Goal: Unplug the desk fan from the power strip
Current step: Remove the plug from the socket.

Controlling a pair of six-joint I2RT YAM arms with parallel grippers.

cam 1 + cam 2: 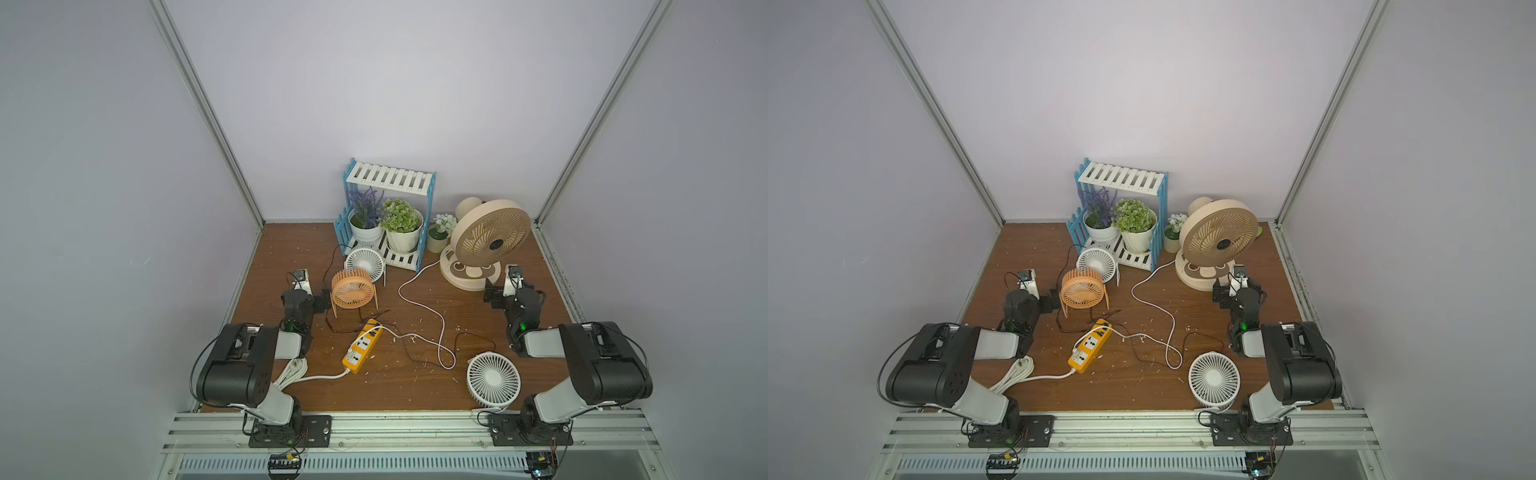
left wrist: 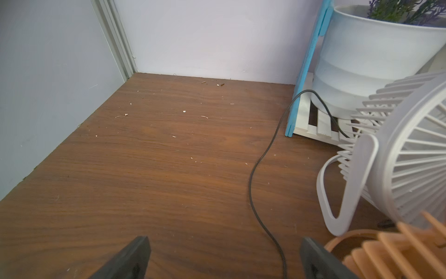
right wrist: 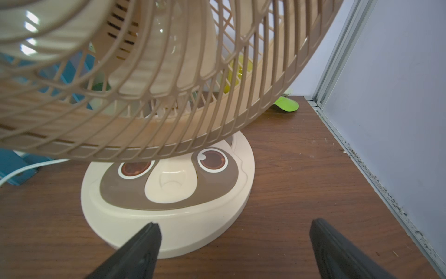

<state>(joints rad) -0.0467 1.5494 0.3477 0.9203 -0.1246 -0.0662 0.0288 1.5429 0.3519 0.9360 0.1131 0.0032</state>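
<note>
In the middle of the table (image 1: 291,266): the power strip (image 1: 363,347), well apart from both grippers. By the orange fan (image 1: 352,293): the left gripper (image 2: 224,241), wide open, empty. By the base of the big fan (image 1: 492,239): the right gripper (image 3: 235,224), wide open, empty.

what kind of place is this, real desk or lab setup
Likely a robot test cell dressed as a desk: blank walls on aluminium framing, left arm and right arm bolted to a front rail, props like the beige fan and power strip.
</note>
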